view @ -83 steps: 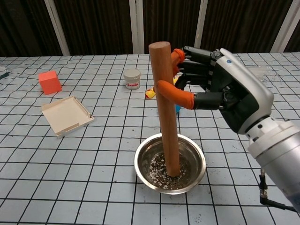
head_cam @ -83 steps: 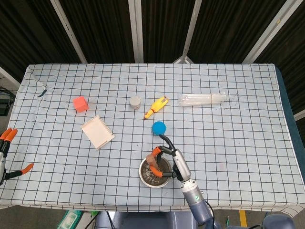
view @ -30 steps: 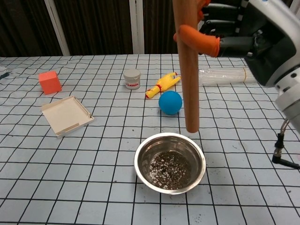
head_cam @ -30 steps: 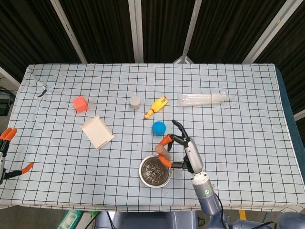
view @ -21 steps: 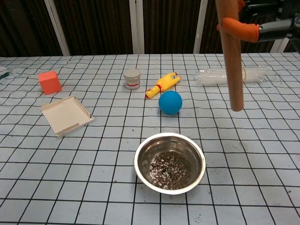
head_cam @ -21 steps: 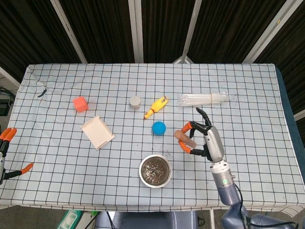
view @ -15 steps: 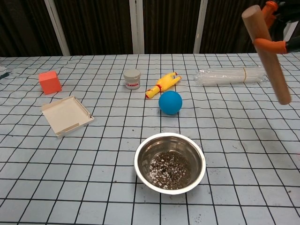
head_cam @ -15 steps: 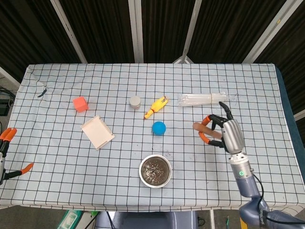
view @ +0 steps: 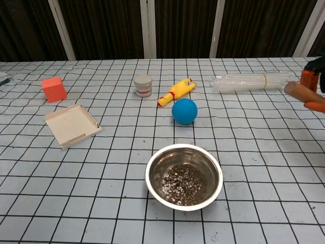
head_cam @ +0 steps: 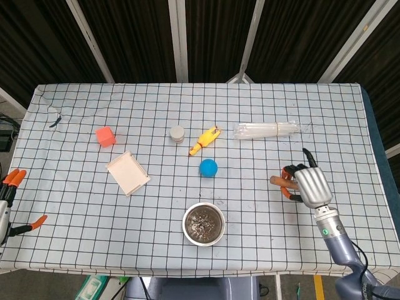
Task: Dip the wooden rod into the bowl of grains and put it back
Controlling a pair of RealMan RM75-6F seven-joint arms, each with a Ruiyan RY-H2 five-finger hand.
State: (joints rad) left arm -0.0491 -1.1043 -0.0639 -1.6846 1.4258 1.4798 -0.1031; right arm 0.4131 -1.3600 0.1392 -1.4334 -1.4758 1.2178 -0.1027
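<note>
The brown wooden rod (head_cam: 277, 181) lies nearly level, gripped in the right hand (head_cam: 307, 185) at the table's right side, well apart from the round steel bowl of grains (head_cam: 204, 224). A blue ball (head_cam: 208, 167) sits beyond the bowl. The left hand (head_cam: 9, 200) hangs at the left edge, fingers spread, holding nothing

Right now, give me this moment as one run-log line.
phase: putting back | right robot hand: holds rod | bowl: grains inside, rod out | left robot hand: idle
</note>
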